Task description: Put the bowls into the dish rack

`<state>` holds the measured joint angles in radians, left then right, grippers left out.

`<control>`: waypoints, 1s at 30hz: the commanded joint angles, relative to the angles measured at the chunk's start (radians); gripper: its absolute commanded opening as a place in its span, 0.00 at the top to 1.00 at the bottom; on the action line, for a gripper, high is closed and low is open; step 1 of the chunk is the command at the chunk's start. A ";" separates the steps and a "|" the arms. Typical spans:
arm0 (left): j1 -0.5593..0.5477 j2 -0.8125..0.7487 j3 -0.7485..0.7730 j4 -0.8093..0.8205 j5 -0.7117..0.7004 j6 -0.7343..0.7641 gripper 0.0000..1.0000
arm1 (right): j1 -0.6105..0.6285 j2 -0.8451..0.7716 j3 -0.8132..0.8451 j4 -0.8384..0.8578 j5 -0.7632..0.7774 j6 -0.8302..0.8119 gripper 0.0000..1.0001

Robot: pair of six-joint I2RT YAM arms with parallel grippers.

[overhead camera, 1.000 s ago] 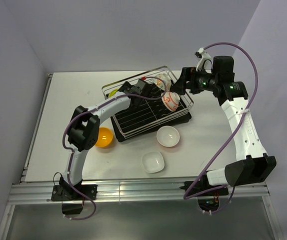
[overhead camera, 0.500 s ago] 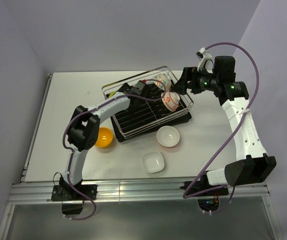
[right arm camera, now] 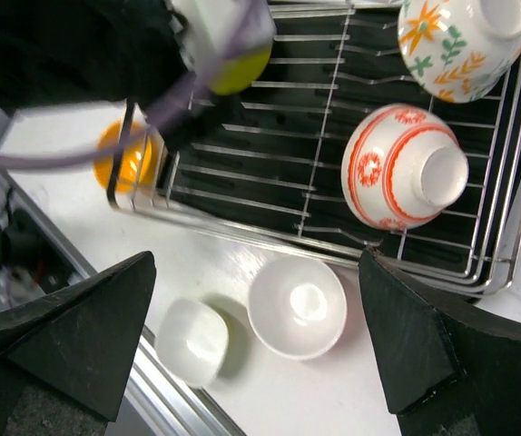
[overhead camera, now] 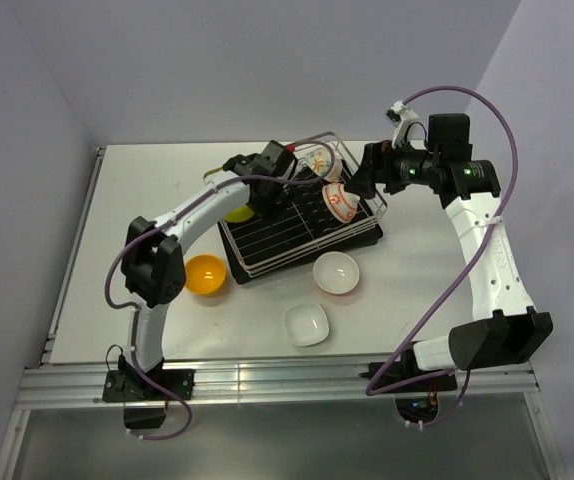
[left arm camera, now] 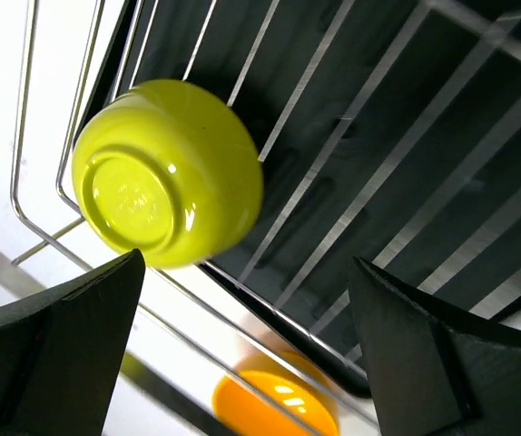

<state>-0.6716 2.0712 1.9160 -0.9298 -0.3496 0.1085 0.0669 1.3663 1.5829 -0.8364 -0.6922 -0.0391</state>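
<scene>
Left gripper (overhead camera: pixel 272 168) hangs wide and empty over the far left of the dish rack (overhead camera: pixel 302 242) in the top view, with the right gripper (overhead camera: pixel 359 182) equally wide and empty at its right rim. The orange bowl (overhead camera: pixel 206 274), round white bowl (overhead camera: pixel 336 273) and squarish white bowl (overhead camera: pixel 306 324) sit on the table (overhead camera: pixel 127 200) in front. The left wrist view shows the lime green bowl (left arm camera: pixel 165 173) base-up against the rack's edge wires. The right wrist view shows the red-and-white bowl (right arm camera: pixel 397 168) and leaf-print bowl (right arm camera: pixel 451 45) upturned inside the rack.
</scene>
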 commanded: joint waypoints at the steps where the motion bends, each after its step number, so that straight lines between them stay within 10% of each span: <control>1: -0.002 -0.150 0.051 -0.023 0.173 -0.024 0.01 | -0.012 -0.002 0.037 -0.151 -0.043 -0.162 0.00; 11: 0.170 -0.447 -0.081 0.166 0.690 -0.151 0.00 | -0.001 -0.114 -0.099 -0.494 -0.009 -0.622 0.07; 30: 0.379 -0.652 -0.347 0.480 0.991 -0.329 0.00 | 0.511 -0.253 -0.710 0.108 0.425 -0.789 0.31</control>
<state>-0.2958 1.4643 1.5738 -0.5213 0.5903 -0.1978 0.5518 1.0939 0.8989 -0.8803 -0.3252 -0.7551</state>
